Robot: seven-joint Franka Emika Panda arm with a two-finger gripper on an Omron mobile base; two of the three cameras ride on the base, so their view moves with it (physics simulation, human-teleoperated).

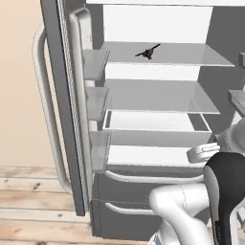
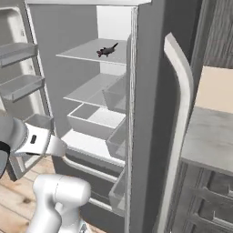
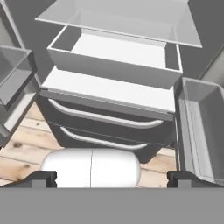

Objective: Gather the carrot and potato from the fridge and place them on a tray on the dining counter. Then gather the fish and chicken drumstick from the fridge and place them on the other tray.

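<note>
A small dark fish (image 1: 148,51) lies on the upper glass shelf of the open fridge, also seen as the fish (image 2: 107,50) from the right side. The carrot, potato, chicken drumstick, both trays and the dining counter are out of view. My gripper (image 3: 111,178) is open, its two dark fingertips (image 3: 43,177) set wide apart with nothing between them. It hangs low in front of the fridge and looks at the white crisper drawer (image 3: 114,59) and the bare shelf below it. The fish is well above the gripper.
The left fridge door (image 1: 72,105) stands open with its bins (image 1: 95,62). The right door (image 2: 145,113) also stands open, its bin (image 3: 201,127) close by the hand. Two dark freezer drawers (image 3: 105,127) sit below. Wooden floor (image 1: 33,196) lies to the left, a grey cabinet counter (image 2: 211,136) to the right.
</note>
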